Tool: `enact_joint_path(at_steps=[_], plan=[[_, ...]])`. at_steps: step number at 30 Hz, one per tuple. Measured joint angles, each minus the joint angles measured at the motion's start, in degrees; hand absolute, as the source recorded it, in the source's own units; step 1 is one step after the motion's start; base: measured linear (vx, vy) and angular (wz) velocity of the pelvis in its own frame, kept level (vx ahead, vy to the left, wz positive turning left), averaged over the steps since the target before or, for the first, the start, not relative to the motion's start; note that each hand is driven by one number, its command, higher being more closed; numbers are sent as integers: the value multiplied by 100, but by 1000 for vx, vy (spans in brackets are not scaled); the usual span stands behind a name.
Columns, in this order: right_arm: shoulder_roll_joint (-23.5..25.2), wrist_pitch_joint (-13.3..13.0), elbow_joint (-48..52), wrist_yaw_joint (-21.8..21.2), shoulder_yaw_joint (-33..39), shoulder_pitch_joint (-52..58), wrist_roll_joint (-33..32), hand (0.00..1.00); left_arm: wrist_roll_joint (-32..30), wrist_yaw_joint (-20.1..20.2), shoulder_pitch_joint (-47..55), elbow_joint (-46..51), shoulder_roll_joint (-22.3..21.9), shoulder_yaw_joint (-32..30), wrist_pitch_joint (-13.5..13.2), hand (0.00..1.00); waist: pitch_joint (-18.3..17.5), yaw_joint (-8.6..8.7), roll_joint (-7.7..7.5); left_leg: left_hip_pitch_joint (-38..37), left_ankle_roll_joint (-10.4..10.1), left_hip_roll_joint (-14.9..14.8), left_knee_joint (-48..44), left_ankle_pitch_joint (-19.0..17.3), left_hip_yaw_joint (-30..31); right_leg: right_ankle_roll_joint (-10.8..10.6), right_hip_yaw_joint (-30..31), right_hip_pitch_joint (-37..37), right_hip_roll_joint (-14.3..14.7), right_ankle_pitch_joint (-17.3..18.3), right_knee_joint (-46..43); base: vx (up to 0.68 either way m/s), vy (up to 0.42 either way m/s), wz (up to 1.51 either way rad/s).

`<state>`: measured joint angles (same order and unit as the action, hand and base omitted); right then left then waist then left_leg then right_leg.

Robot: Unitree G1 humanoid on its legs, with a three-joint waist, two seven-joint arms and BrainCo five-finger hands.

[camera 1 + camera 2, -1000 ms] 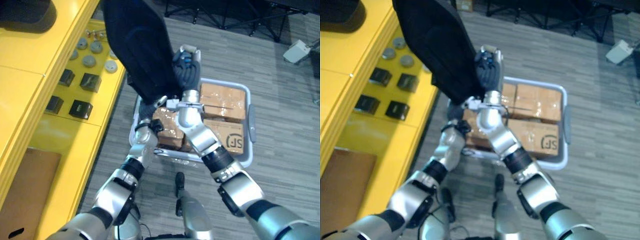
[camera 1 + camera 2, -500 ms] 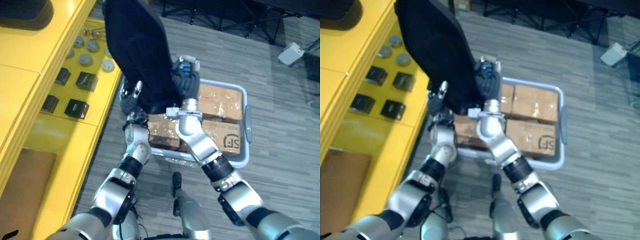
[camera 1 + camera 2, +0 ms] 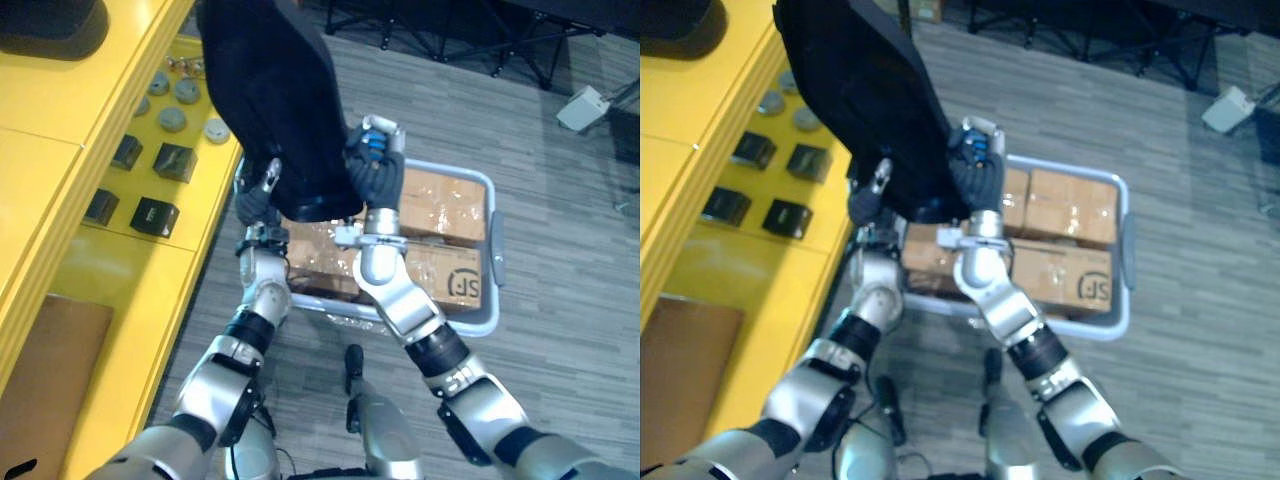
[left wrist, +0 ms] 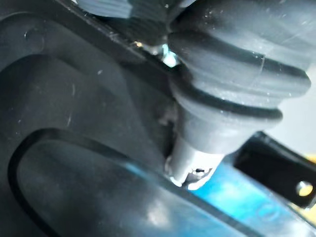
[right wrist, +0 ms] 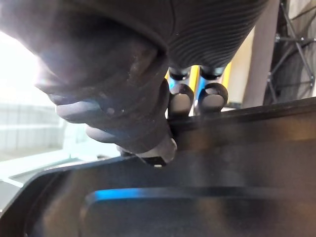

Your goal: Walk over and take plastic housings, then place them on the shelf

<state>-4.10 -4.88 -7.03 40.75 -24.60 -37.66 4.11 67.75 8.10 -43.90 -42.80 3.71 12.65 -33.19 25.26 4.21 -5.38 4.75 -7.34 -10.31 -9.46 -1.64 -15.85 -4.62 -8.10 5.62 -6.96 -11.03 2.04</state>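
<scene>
A large black plastic housing (image 3: 270, 110) is held up between both hands, above the floor beside the yellow shelf (image 3: 60, 140). My right hand (image 3: 372, 168) grips its right lower edge; in the right wrist view its dark fingertips (image 5: 180, 97) hook over the housing's rim (image 5: 222, 123). Against the left lower edge sits my left hand (image 3: 257, 200), fingers curled onto it, and the left wrist view has the housing's dark inner face (image 4: 74, 148) very close.
A grey bin (image 3: 492, 255) packed with cardboard boxes (image 3: 445, 205) stands on the floor under my arms. The shelf carries small black boxes (image 3: 160, 215), grey round discs (image 3: 175, 118) and a brown board (image 3: 45, 370). Black stand legs (image 3: 520, 45) are at the back.
My left hand came up from near the bin to the housing's left lower edge and closed on it. The housing has stayed about where it was; the right hand keeps its grip.
</scene>
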Motion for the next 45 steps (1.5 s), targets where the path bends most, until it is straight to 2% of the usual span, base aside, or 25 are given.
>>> enact_joint_path(at_steps=[3, 8, 10, 13, 14, 15, 17, 19, 22, 24, 25, 28, 29, 32, 34, 36, 40, 43, 45], plan=[[-32, 8, 107, -122, -30, 419, -88, 0, -421, -86, 265, 68, 129, 35, 165, 100, -1, 10, 1, -104, -1, 23, 87, 2, -4, -6, -19, -91, -11, 5, 41, -3, 4, 1], [-158, 2, 221, -489, -22, 1213, -383, 0, -1254, -578, 969, 489, 323, 238, 420, 100, -5, 46, -2, -174, -2, 44, 131, 4, 58, -18, -117, -231, -22, 14, 114, 7, 11, 9], [-157, -121, 314, -637, -11, 1638, -563, 0, -1575, -823, 1378, 784, 320, 326, 494, 100, -48, 48, 1, -299, -3, 67, 197, 1, 74, -30, -150, -383, -28, 23, 195, 30, 8, 5], [-157, -242, 451, -901, 64, 2327, -799, 0, -2135, -1145, 1980, 1138, 247, 389, 537, 100, -426, 41, 3, -366, -4, 88, 317, 3, 57, -53, -162, -422, -29, 41, 246, 44, 5, 2], [-156, -243, 452, -905, 64, 2336, -800, 0, -2141, -1152, 1988, 1141, 245, 389, 537, 100, -428, 41, 5, -370, -4, 88, 318, 3, 57, -53, -162, -425, -29, 41, 246, 71, 23, 0], [-154, -371, 513, -1041, 140, 2722, -854, 0, -2482, -1362, 2303, 1370, 180, 435, 578, 100, -511, 32, 31, -608, -16, 97, 349, -36, 48, -88, -163, -653, -36, 106, 249, 45, 37, -1], [-154, -474, 670, -1198, 204, 3115, -912, 0, -2772, -1540, 2660, 1628, 133, 448, 594, 100, -751, 29, 85, -710, -8, 116, 400, -73, 14, -101, -164, -724, -55, 161, 250, 14, 34, -3], [-155, -615, 696, -1444, 418, 3533, -1206, 0, -3166, -1924, 3044, 1913, -12, 429, 617, 100, -999, -16, 168, -839, -4, 145, 484, -86, -26, -119, -153, -788, -80, 199, 251, 14, 31, -5], [-161, -617, 695, -1579, 715, 3917, -1379, 0, -3746, -2458, 3360, 2138, -31, 305, 768, 100, -1100, -33, 237, -984, -6, 167, 556, -82, -42, -141, -153, -893, -92, 234, 251, -13, 19, -2], [-209, -675, 696, -1584, 1432, 4178, -1735, 0, -4367, -3237, 3770, 2147, -31, -147, 1037, 100, -1251, -18, 310, -1111, -12, 185, 698, -38, -75, -150, -133, -930, -89, 259, 253, -34, 16, -7], [-249, -721, 696, -1592, 1523, 4212, -1850, 0, -4476, -3387, 3828, 2151, -31, -226, 1091, 100, -1270, -19, 318, -1124, -9, 185, 721, -31, -76, -149, -135, -930, -85, 261, 253, -13, 2, -4], [-436, -1046, 701, -1796, 1673, 4315, -2313, 0, -5040, -4085, 4012, 2217, -21, -492, 1386, 100, -1307, -31, 335, -1176, -46, 171, 781, 16, -86, -134, -137, -939, -59, 270, 255, 0, 0, 0], [-430, -1108, 709, -1857, 1676, 4333, -2379, 0, -5104, -4187, 4036, 2272, -26, -529, 1436, 100, -1322, -31, 337, -1176, -48, 169, 792, 23, -85, -130, -139, -935, -55, 267, 255, 0, 0, 0], [-390, -1566, 885, -2361, 1669, 4489, -3011, 0, -5558, -4669, 4153, 2549, -66, -621, 1490, 100, -1436, -39, 352, -1175, -50, 167, 816, 26, -87, -123, -140, -917, -49, 260, 255, 0, 0, 0], [-365, -1837, 905, -2637, 1746, 4602, -3427, 0, -5674, -4763, 4209, 2708, -157, -746, 1472, 100, -1530, -38, 345, -1176, -50, 166, 832, 26, -88, -124, -140, -911, -45, 260, 255, 0, 0, 0], [-237, -1893, 872, -2703, 2073, 4785, -3666, 0, -5693, -4765, 4289, 2887, -203, -901, 1345, 100, -1583, -37, 340, -1177, -50, 166, 848, 26, -85, -124, -142, -910, -44, 260, 255, 0, 0, 0], [-172, -1887, 689, -2721, 2582, 5140, -3694, 0, -5677, -4657, 4643, 3487, -203, -1206, 1057, 100, -1587, -33, 343, -1179, -55, 172, 900, 43, -76, -130, -151, -887, -46, 269, 261, 0, 0, 0], [-170, -1852, 578, -3073, 2723, 5336, -3713, 0, -5628, -4487, 5133, 4289, -200, -1464, 907, 100, -1608, -34, 381, -1172, -61, 170, 909, 46, -17, -107, -272, -927, -52, 335, 306, -9, 2, 13], [-176, -1781, 559, -3378, 2591, 5240, -3708, 0, -5631, -4306, 5404, 4739, -200, -1656, 822, 100, -1652, -124, 442, -1135, -58, 178, 909, 51, 149, -109, -519, -995, -84, 447, 308, -1, 6, 39]])
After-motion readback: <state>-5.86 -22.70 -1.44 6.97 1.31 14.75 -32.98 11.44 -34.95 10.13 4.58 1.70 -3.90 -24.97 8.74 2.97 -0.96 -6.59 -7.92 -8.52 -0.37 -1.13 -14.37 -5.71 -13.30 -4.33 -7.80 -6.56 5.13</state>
